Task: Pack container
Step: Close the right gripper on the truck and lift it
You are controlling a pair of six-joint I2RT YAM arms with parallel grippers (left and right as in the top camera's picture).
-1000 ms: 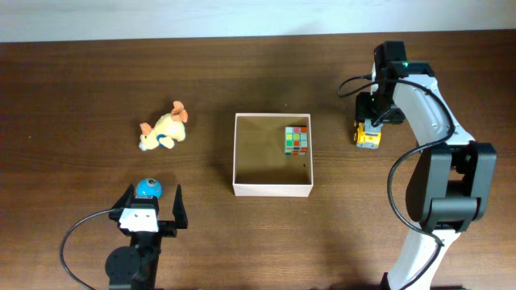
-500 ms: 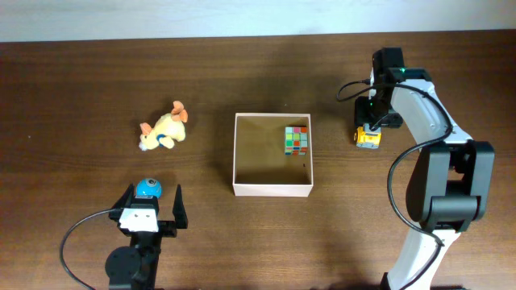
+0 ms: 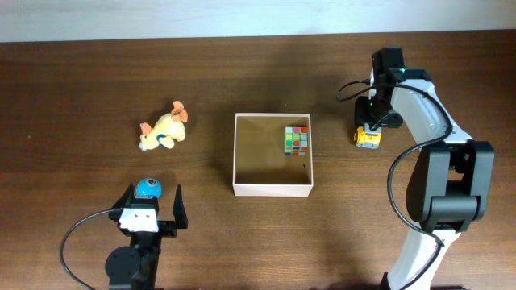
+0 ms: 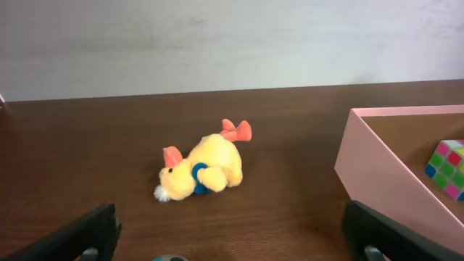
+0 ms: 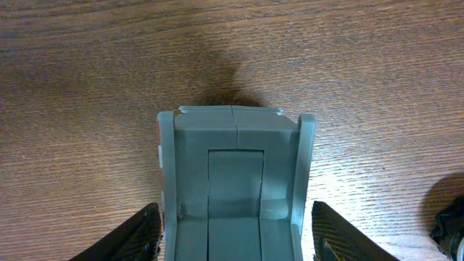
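Observation:
The container [image 3: 272, 190], a square white-walled box with a tan inside, sits mid-table and holds a colour cube [image 3: 297, 139]. Its wall [image 4: 384, 181] and the cube [image 4: 449, 168] show in the left wrist view. My right gripper [image 3: 370, 127] is part open around a yellow toy truck [image 3: 368, 139] that stands on the table right of the container. In the right wrist view the fingers [image 5: 233, 217] flank its grey bed [image 5: 233, 167]. My left gripper [image 3: 151, 196] is open, with a blue round toy [image 3: 147, 188] between its fingers [image 4: 230, 232].
A yellow plush duck [image 3: 164, 130] lies on its side left of the container, beyond my left gripper; it also shows in the left wrist view [image 4: 203, 170]. The table's far edge meets a pale wall. A black cable loops by each arm's base.
One second ago my right arm lowered slightly over the truck. Since half a second ago nothing has visibly moved. The left arm has stayed still.

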